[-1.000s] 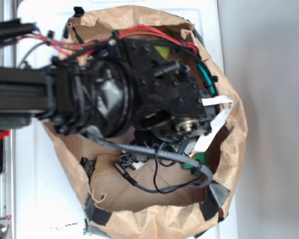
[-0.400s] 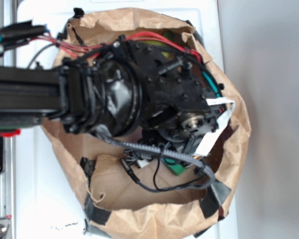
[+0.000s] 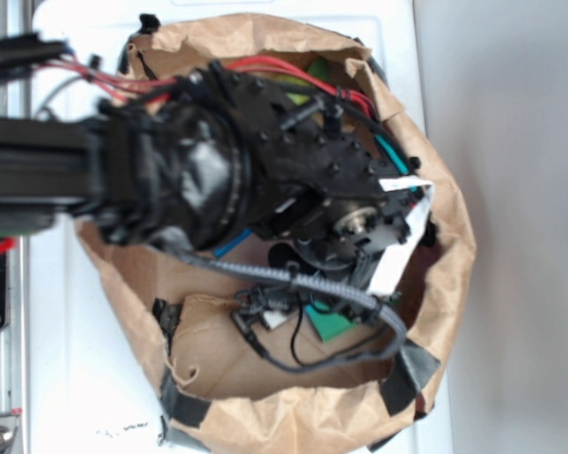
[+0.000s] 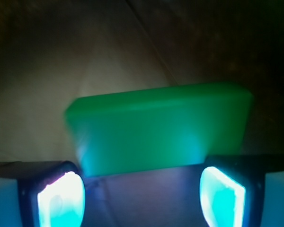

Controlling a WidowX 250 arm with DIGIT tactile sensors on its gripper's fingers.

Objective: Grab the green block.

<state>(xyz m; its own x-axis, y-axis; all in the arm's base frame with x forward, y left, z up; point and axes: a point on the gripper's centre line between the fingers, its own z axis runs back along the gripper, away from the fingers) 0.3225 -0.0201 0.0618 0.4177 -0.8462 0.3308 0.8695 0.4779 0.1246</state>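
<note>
No brand, label or writing can be read in either view. The claw (image 4: 142, 194) is seen from the wrist view with its jaws held wide apart and nothing gripped between them; only the two glowing cyan pads (image 4: 60, 201) are shown, at the lower left and lower right. The green block (image 4: 158, 127) lies just ahead of the claw, across the gap between the pads, its long side turned toward them. The block's near right corner seems to be met by the right pad, though contact cannot be confirmed; the left pad is clear of it. The block is rested on the brown floor of a paper bag (image 3: 265, 416).

In the exterior view the claw itself is hidden under the black wrist (image 3: 303, 180), which is lowered into the bag. A corner of the block (image 3: 329, 323) is seen below the wrist, partly crossed by a grey cable (image 3: 293, 279). A blue block (image 3: 229, 244) is glimpsed just below the wrist's lower edge. A white strip (image 3: 398, 246) hangs at the wrist's right, and red wires (image 3: 265, 64) are run over the top. A yellow-green patch (image 3: 298, 98) near the far rim is mostly covered.
</note>
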